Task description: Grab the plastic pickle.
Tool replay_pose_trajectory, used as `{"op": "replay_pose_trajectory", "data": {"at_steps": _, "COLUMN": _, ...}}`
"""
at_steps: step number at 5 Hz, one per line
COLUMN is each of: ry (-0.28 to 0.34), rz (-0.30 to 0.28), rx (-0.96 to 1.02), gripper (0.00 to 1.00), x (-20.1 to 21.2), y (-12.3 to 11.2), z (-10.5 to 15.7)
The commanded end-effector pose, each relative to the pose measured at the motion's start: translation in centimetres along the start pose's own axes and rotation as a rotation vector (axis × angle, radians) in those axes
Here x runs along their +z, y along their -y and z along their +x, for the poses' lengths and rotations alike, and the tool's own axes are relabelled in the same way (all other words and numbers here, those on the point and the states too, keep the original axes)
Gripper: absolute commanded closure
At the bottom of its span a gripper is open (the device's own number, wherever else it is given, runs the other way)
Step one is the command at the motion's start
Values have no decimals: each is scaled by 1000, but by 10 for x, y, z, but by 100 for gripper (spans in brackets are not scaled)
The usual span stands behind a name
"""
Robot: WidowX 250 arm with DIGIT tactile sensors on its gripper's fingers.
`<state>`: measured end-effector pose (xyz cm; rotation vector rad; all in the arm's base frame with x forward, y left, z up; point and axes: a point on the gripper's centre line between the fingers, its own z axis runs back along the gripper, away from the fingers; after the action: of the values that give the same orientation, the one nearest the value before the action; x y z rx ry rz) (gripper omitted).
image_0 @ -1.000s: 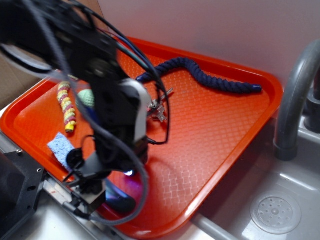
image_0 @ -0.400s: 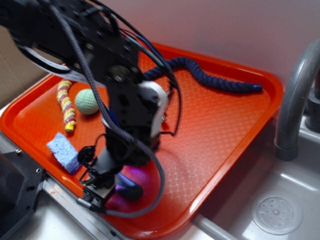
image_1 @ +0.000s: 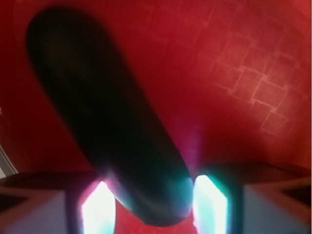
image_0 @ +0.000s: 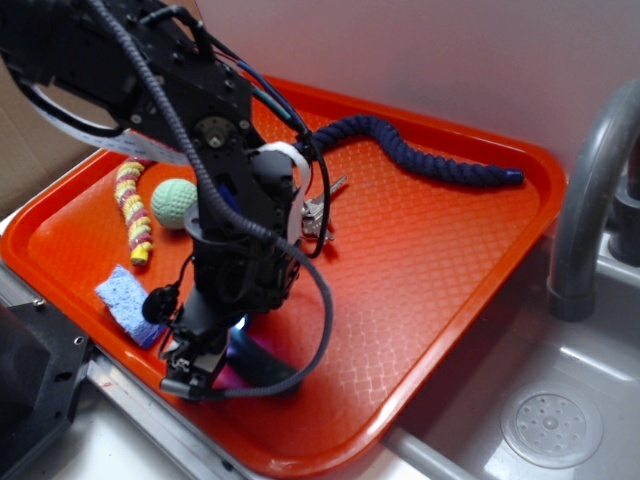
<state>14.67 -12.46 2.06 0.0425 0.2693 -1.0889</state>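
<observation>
The plastic pickle [image_1: 102, 112] is a dark, smooth sausage shape that fills the wrist view, lying on the orange tray [image_1: 243, 63]. Its near rounded end sits between my two glowing fingers [image_1: 100, 207]. My gripper [image_1: 153, 207] is down at tray level with its jaws apart, one on each side of the pickle's end. A sliver of tray shows between the left finger and the pickle. In the exterior view my gripper [image_0: 195, 372] is low near the tray's front edge, and the pickle [image_0: 258, 362] shows as a dark shape beside it, partly behind a cable.
On the tray [image_0: 440, 260] lie a navy braided rope [image_0: 420, 155] at the back, a green ball [image_0: 174, 200], a yellow-red knitted stick [image_0: 131, 210], a blue sponge [image_0: 125, 300] and metal keys [image_0: 318, 212]. A grey faucet [image_0: 585, 200] and sink stand to the right.
The arm has swung over the front of the tray and lowered. My gripper has come down around the pickle's end.
</observation>
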Motion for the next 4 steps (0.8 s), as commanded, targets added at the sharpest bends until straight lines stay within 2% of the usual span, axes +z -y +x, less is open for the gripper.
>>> {"op": "replay_pose_trajectory", "data": {"at_steps": 1, "ry": 58, "rz": -49, "rx": -15, "gripper": 100, "x": -1, "y": 10, "z": -9}}
{"op": "replay_pose_trajectory", "data": {"at_steps": 2, "ry": 129, "rz": -49, "rx": -24, "gripper": 100, "x": 5, "y": 11, "z": -12}}
{"op": "replay_pose_trajectory", "data": {"at_steps": 3, "ry": 158, "rz": -4, "rx": 34, "gripper": 100, "x": 34, "y": 17, "z": -17}}
{"op": "replay_pose_trajectory", "data": {"at_steps": 4, "ry": 306, "rz": 44, "rx": 200, "gripper": 100, "x": 79, "y": 14, "z": -36}}
